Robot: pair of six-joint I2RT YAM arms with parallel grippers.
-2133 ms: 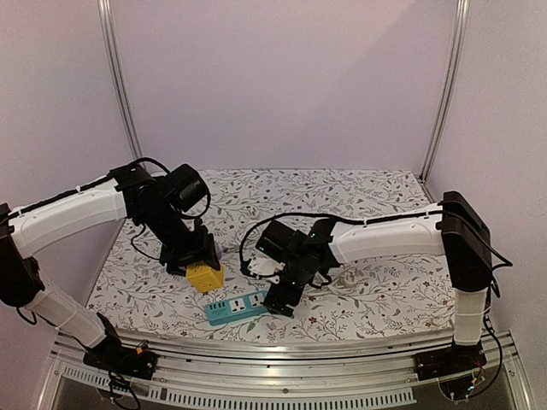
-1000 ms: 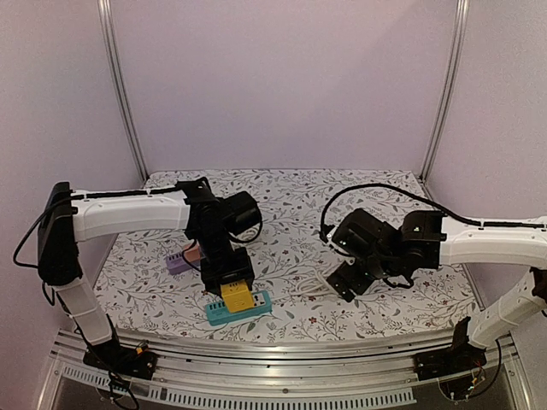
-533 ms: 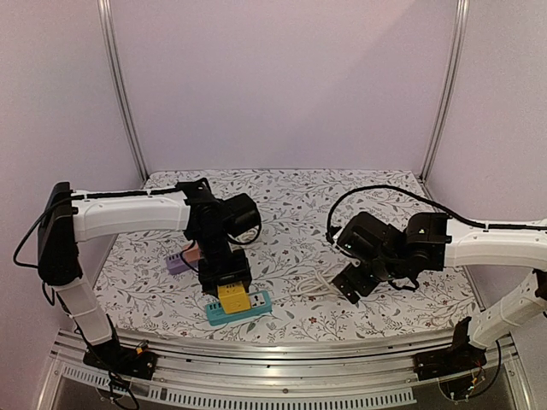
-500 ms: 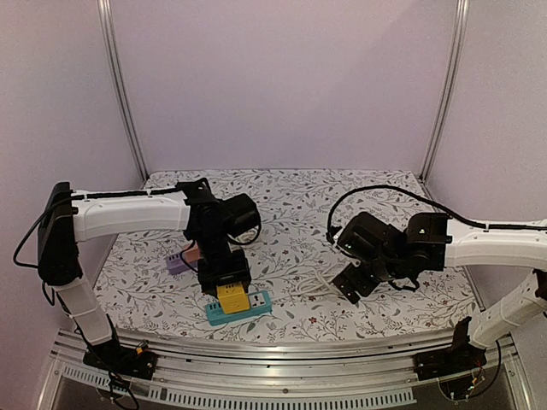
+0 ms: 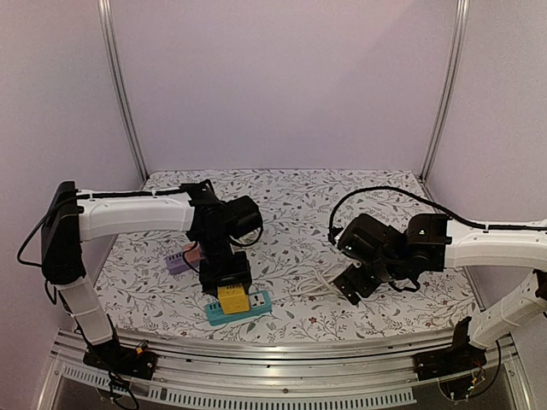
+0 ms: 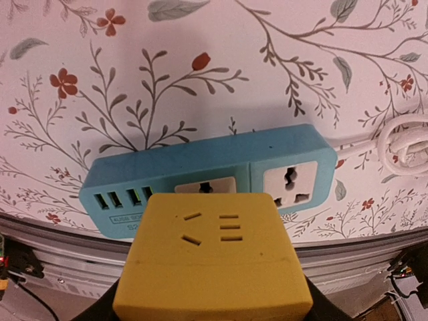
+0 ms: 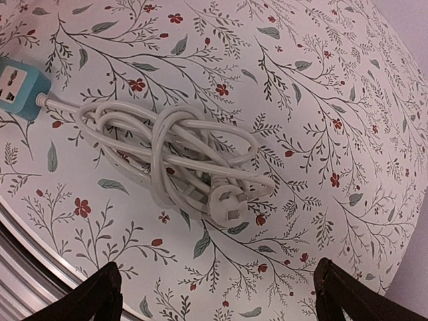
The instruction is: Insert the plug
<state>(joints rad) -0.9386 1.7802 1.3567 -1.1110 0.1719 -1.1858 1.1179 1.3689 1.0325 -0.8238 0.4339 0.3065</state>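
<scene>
My left gripper (image 5: 227, 284) is shut on a yellow cube plug (image 5: 232, 297) and holds it upright on or just above the blue power strip (image 5: 254, 305) at the table's near edge. In the left wrist view the yellow plug (image 6: 210, 261) covers most of the strip's left socket. The strip (image 6: 134, 177) shows its USB ports and a free right socket (image 6: 289, 184). The prongs are hidden. My right gripper (image 5: 353, 286) is open and empty above the strip's coiled white cable (image 7: 167, 150).
A purple adapter (image 5: 179, 259) lies on the floral cloth left of the strip. The white cable's own plug (image 7: 229, 204) lies prongs up beside the coil. The metal table rail (image 5: 273, 346) runs just in front of the strip.
Over the last two seconds my left gripper carried the yellow plug right, onto the strip, and my right arm drew back from the strip. In the last half second hardly anything moved.
</scene>
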